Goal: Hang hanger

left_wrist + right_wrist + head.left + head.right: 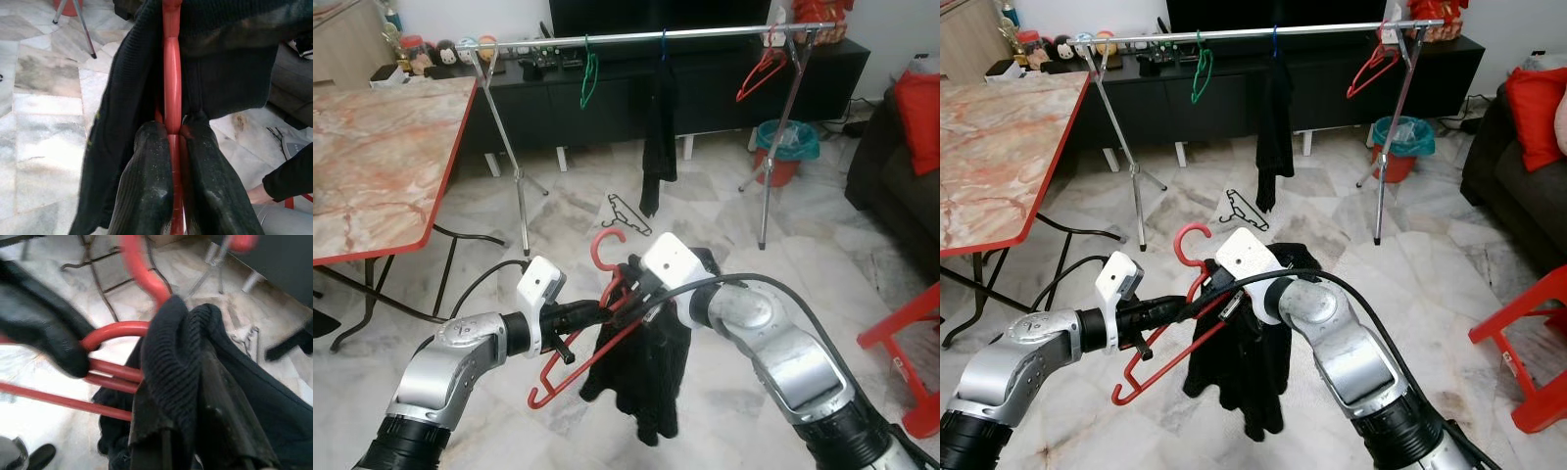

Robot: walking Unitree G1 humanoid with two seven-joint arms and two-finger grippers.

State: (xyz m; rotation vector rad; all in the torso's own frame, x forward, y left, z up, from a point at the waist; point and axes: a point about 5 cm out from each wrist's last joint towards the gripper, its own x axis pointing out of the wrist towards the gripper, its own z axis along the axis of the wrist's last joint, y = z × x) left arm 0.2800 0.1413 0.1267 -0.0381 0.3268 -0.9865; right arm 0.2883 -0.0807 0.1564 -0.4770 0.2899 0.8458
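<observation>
Left gripper [173,134] clamps the red hanger [570,367] (steadying its frame). Right gripper [195,396] pinches the black garment [641,377], seemingly dressing it before the far rail [646,37].

Pale marble floor [558,211], glossy, veined grey. Marble-patterned table [372,147] with red edge stood at left. Long black TV cabinet [705,88] ran along white back wall. Dark sofa [891,186] with red cushion [918,108] at right; red plastic stool [911,352] nearby.
</observation>
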